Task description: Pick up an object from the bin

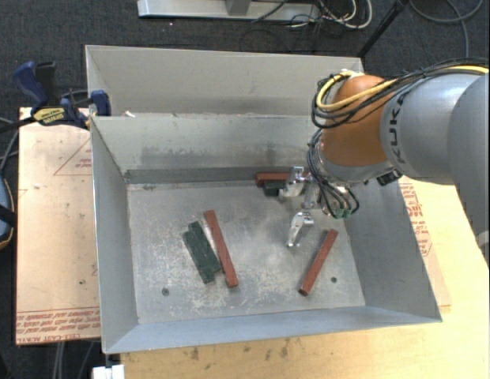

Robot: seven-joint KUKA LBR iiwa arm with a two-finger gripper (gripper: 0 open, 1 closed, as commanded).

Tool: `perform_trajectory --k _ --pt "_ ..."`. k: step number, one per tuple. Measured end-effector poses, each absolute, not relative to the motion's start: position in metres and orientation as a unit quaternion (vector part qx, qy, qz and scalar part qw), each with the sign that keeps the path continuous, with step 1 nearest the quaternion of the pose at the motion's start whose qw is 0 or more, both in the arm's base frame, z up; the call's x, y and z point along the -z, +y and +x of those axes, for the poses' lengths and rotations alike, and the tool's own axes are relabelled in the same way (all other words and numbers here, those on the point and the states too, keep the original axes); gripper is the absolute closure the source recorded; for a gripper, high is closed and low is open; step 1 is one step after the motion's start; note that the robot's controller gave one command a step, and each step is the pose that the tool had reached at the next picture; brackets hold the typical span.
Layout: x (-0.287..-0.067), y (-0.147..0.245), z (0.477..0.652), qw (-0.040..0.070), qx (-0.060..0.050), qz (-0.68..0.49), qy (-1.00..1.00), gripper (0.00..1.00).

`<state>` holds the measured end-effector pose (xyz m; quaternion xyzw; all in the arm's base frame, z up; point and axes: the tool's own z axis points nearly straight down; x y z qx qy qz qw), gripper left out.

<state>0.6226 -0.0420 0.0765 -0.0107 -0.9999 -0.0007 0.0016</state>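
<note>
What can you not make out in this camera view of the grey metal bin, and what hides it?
1. Camera view: the right end of the small dark red block at the back wall is behind the hand.
2. The back right corner of the grey metal bin is covered by the orange wrist cover and grey arm.
3. Whether the dark green flat bar and the long red-brown stick touch: too close to tell.

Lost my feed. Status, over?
Gripper over bin floor, right of centre. Red stick just beside it, lying flat. Nothing between them.
</note>
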Motion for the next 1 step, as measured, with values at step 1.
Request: perform_trajectory --k 1 --pt "-0.1079 -0.0648 0.5895 0.002 0.001 0.033 -0.999 0.00"
